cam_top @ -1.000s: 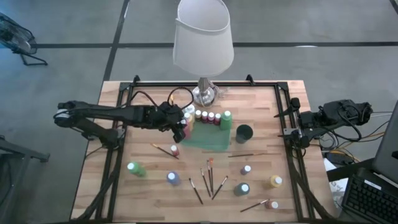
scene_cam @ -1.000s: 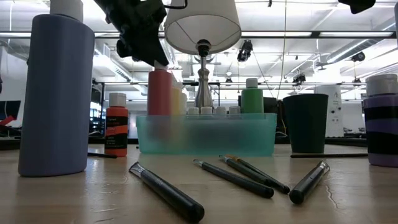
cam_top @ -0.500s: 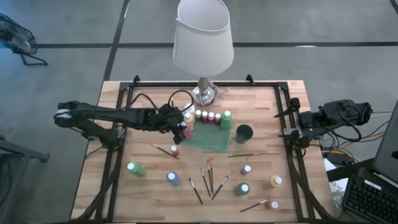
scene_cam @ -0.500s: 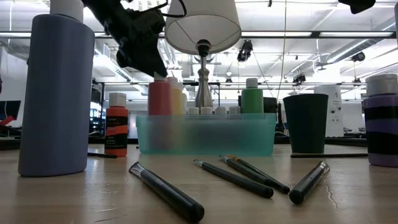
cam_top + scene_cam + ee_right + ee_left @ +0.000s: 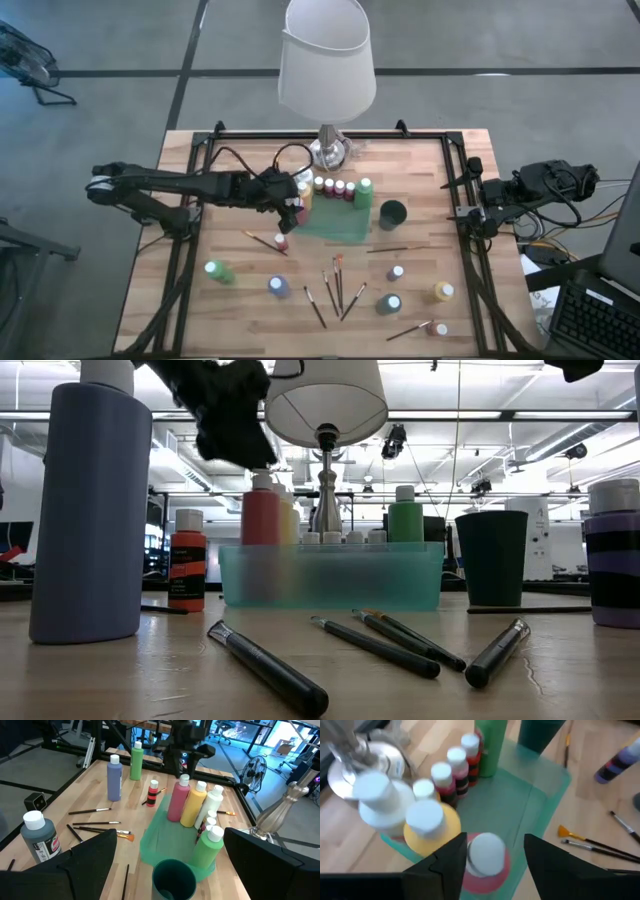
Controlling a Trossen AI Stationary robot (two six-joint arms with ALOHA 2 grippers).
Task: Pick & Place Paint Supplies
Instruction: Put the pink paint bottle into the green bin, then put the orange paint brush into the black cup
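A pink white-capped paint bottle (image 5: 260,520) stands upright on its base in the translucent green tray (image 5: 345,228), beside yellow (image 5: 194,807), white and green (image 5: 363,191) bottles and a row of small ones. My left gripper (image 5: 495,840) hovers open just above it, a finger on either side of the white cap (image 5: 487,852); in the low view the cap shows free below the fingers. More bottles (image 5: 215,270) and thin brushes (image 5: 335,285) lie on the near half of the table. My right gripper (image 5: 167,837) waits open at the table's right edge.
A dark green cup (image 5: 392,213) stands right of the tray. The white-shaded lamp (image 5: 327,70) stands on its silver base (image 5: 328,152) behind it. A small red bottle (image 5: 281,241) and a brush lie just near of the tray. A tall blue bottle (image 5: 90,510) stands close in the low view.
The pink bottle has sunk from a raised position down into the tray and now stands there. My left gripper has let go of its cap, which now shows uncovered beneath the fingers, and has tipped slightly.
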